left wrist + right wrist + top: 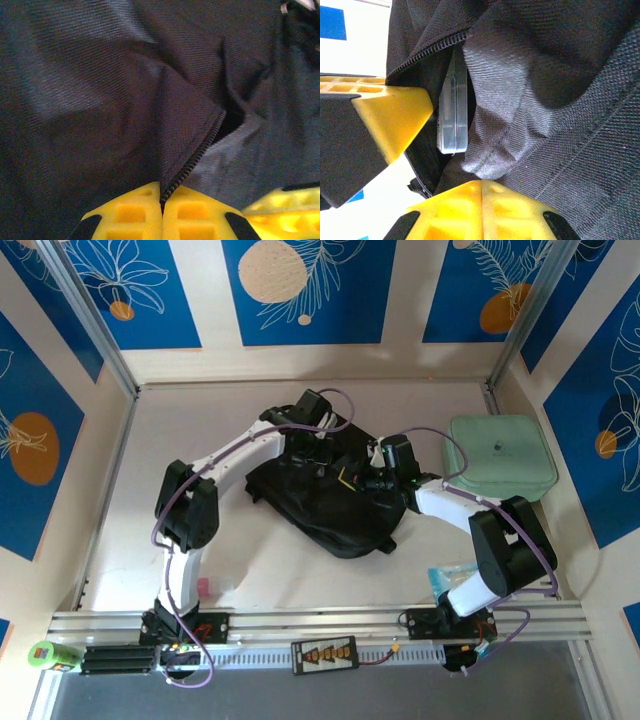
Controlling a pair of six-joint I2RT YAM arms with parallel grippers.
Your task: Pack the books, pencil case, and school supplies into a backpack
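1. Nearest, at the near edge of the worktop point(260, 570), both arm bases sit on the rail. A small pink thing point(203, 587) lies just beside the left arm. A pale-blue packet point(443, 580) lies just beside the right arm, too small to make out.
2. Behind them the backpack point(330, 520), black and slumped, lies around the middle of the worktop, with both arms reaching in over it.
3. Left end effector point(162, 210): its yellow fingers are pressed together. The backpack's zip edge point(192, 160) runs straight in between them, so it is clamped on that edge.
4. Right end effector point(482, 207), close by on the backpack's right side: its fingers are together too, with nothing between them, just over the coarse black fabric.
5. From the right wrist, the zip stands parted. A grey see-through box point(452, 110) sits on edge inside the gap, between two layers of fabric.
6. Farthest, a mint-green rounded case point(500, 455) rests by the right edge of the worktop toward the far right corner, apart from the backpack.
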